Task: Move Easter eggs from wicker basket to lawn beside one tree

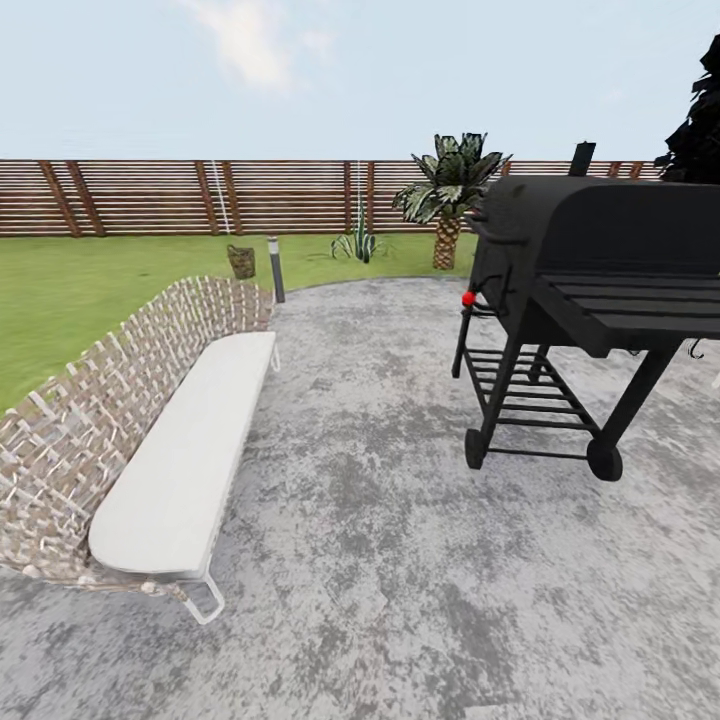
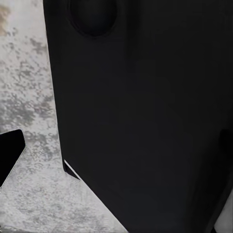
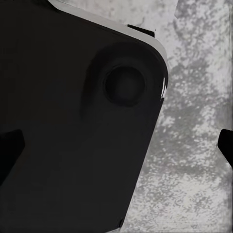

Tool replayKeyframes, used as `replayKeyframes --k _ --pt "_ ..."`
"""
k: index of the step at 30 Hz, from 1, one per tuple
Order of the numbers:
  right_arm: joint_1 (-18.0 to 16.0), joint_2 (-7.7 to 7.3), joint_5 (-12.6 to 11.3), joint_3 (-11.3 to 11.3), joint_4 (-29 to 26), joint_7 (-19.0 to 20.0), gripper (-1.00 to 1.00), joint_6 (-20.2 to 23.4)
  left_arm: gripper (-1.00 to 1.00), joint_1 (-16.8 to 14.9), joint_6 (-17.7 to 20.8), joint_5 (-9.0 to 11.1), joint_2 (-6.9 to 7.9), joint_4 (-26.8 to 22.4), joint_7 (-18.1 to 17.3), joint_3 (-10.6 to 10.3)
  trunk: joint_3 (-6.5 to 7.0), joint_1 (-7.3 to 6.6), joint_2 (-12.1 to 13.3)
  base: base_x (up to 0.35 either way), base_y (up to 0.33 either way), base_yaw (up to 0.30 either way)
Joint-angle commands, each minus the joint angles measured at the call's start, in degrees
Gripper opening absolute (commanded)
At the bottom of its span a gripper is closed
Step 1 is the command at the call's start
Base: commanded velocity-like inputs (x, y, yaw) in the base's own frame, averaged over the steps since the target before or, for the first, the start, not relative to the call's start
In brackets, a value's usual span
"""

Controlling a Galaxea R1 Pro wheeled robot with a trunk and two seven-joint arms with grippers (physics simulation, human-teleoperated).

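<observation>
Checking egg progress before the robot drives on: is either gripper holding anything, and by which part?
Cannot be told: both wrist views look past dark robot bodywork at the grey patio, and no egg shows.

A large black panel [image 3: 58, 145] of the robot's own body covers most of the right wrist view, with a round recess [image 3: 124, 86] sunk into it and a thin pale edge along its rounded corner. Beside it lies mottled grey stone patio [image 3: 194, 160]. Dark fingers [image 3: 226, 141] jut in at both sides, well apart.
</observation>
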Motion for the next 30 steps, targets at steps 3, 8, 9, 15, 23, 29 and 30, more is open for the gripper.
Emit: replayKeyframes --k 3,8,9,15,23,29,30 --pt "0.0 -0.01 0.2 0.0 0.0 0.0 1.00 -0.2 1.00 0.0 0.0 0.0 -0.01 0.0 -0.1 0.0 -0.05 0.03 0.0 0.338 0.000 0.000" --pt "0.0 -0.01 0.2 0.0 0.0 0.0 1.00 -0.2 1.00 0.0 0.0 0.0 0.00 0.0 -0.1 0.0 -0.05 0.03 0.0 0.338 0.000 0.000" --pt "0.0 -0.01 0.2 0.0 0.0 0.0 1.00 -0.2 1.00 0.0 0.0 0.0 -0.02 0.0 -0.1 0.0 -0.05 0.03 0.0 0.338 0.000 0.000" --pt "0.0 -0.01 0.2 0.0 0.0 0.0 1.00 -0.2 1.00 0.0 0.0 0.0 0.00 0.0 -0.1 0.0 -0.05 0.03 0.0 0.338 0.000 0.000" --pt "0.0 -0.01 0.2 0.0 0.0 0.0 1.00 -0.2 1.00 0.0 0.0 0.0 -0.03 0.0 -0.1 0.0 -0.05 0.03 0.0 0.339 0.000 0.000" --pt "0.0 0.00 0.2 0.0 0.0 0.0 1.00 -0.2 1.00 0.0 0.0 0.0 -0.03 0.0 -0.1 0.0 -0.05 0.03 0.0 0.339 0.000 0.000" --pt "0.0 0.00 0.2 0.0 0.0 0.0 1.00 -0.2 1.00 0.0 0.0 0.0 -0.02 0.0 -0.1 0.0 -0.05 0.03 0.0 0.338 0.000 0.000"
